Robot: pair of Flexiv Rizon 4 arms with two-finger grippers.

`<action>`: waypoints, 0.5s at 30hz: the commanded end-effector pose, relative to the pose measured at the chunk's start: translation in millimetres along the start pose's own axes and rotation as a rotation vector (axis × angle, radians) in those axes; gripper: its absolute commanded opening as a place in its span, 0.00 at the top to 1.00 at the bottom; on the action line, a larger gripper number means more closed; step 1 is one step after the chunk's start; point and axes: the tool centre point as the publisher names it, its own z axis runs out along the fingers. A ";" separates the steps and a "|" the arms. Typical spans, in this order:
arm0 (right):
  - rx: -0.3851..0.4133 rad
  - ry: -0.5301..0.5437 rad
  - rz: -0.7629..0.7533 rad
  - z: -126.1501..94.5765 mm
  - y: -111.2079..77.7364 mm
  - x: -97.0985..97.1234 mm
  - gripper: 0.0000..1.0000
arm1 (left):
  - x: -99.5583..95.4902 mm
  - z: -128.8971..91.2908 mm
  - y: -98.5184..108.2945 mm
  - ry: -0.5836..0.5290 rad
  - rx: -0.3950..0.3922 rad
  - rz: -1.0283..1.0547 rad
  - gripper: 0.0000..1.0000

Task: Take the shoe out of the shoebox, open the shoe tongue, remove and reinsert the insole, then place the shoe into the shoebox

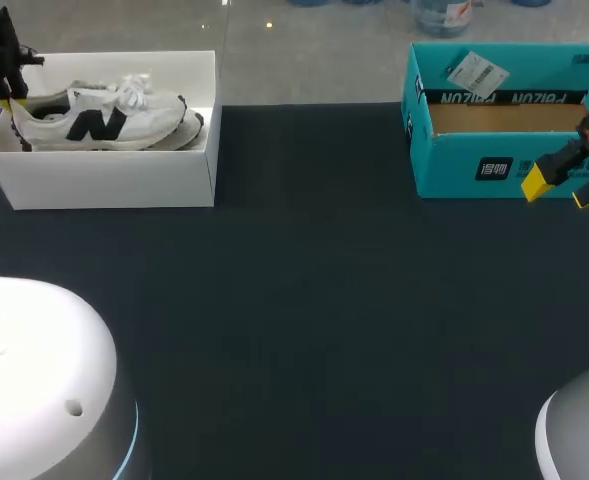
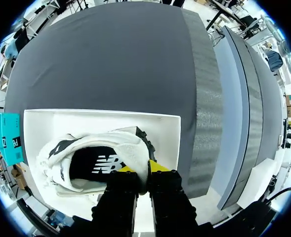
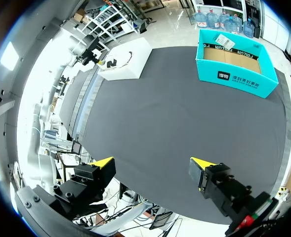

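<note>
At the near edge of the table point(image 1: 304, 300) you see only the left arm's white base point(image 1: 34, 380) and a sliver of the right arm's base point(image 1: 584, 430), both cut off by the frame. Beyond them is dark cloth.

Toward the far right, the right pincer point(image 1: 562, 190) hangs in front of the teal box point(image 1: 474, 165). Its yellow tips are spread wide with nothing between them. The arm behind it runs out of the head view. The box's front wall hides most of its inside, so you can make out only a strip of brown floor and a paper tag point(image 1: 474, 72) on the back rim.

At the far left, the shoe point(image 2: 86, 158) sits upright in the white shoebox point(image 1: 104, 180), with its heel toward the left pincer point(image 2: 143, 169). From the wrist camera, those tips are nearly together, pinching the heel rim from both sides. The head view crops that pincer at the edge, and the box wall covers the shoe's underside. Inside the shoe's opening you see a dark lining, and the insole lies flat.
</note>
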 end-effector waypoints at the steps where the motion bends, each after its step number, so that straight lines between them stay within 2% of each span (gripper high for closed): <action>1: 0.006 -0.001 0.001 0.4 3.2 -0.3 0.00 | -2.1 -53.2 -9.5 0.002 -0.040 -0.001 1.00; 4: 0.006 -0.001 0.001 0.4 3.2 -0.3 0.00 | -3.7 -78.4 -6.3 -0.012 -0.075 -0.009 1.00; 7: 0.006 -0.001 0.001 0.4 3.2 -0.3 0.00 | -5.6 -94.3 -4.0 -0.022 -0.102 -0.008 1.00; 11: 0.006 -0.001 0.001 0.4 3.2 -0.3 0.00 | -9.7 -105.3 -4.8 -0.015 -0.127 -0.003 1.00; 15: 0.006 -0.001 0.001 0.4 3.2 -0.3 0.00 | -12.9 -107.3 -7.4 -0.019 -0.142 0.003 1.00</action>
